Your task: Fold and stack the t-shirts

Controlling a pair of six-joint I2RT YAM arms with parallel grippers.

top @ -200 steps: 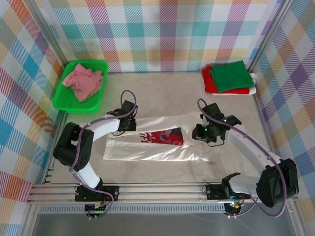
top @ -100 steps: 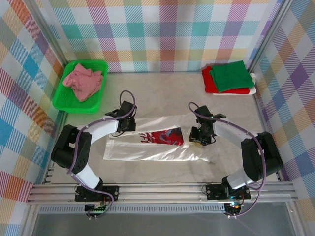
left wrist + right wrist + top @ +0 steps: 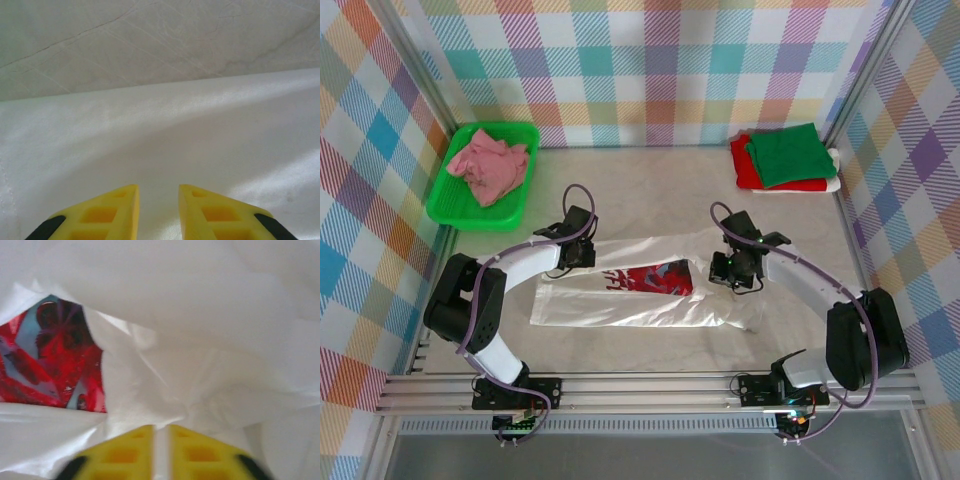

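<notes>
The white t-shirt (image 3: 620,305) lies as a long flat strip on the table (image 3: 650,190), print (image 3: 650,278) up. At its right end the right gripper (image 3: 728,270) has its fingers drawn together on a bunched fold. At its far left edge the left gripper (image 3: 582,252) rests with fingers parted over cloth. Beyond it to the right, the green t-shirt (image 3: 785,153) lies on the red t-shirt (image 3: 744,165). Beyond it to the left, the pink t-shirt (image 3: 488,165) sits crumpled in the green tray (image 3: 470,221).

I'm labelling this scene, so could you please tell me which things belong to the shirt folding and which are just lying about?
Job in hand:
white shirt
pink shirt
green shirt
red shirt

Lying about:
green tray, which holds the pink shirt
</notes>
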